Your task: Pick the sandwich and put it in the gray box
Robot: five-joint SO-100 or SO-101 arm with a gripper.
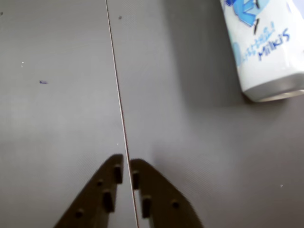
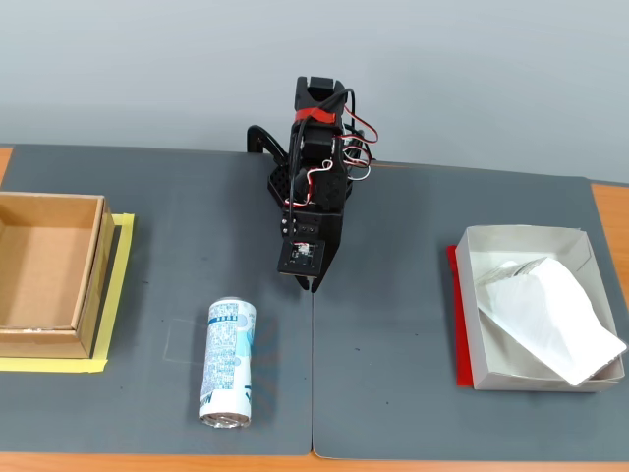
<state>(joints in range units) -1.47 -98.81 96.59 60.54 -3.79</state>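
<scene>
The sandwich (image 2: 550, 315), a flat white plastic package, lies inside the gray box (image 2: 482, 295) at the right of the fixed view, one corner jutting over the box's front right wall. A red strip runs along the box's left side. My gripper (image 2: 313, 285) hangs over the middle of the dark mat, far left of the box, pointing down at the mat's seam. In the wrist view the gripper (image 1: 127, 164) is empty, its two dark jaws nearly touching over the seam.
A blue-and-white drink can (image 2: 228, 362) lies on its side at the front left of the mat; it also shows in the wrist view (image 1: 263, 47). A brown cardboard box (image 2: 44, 275) on yellow tape stands at the far left.
</scene>
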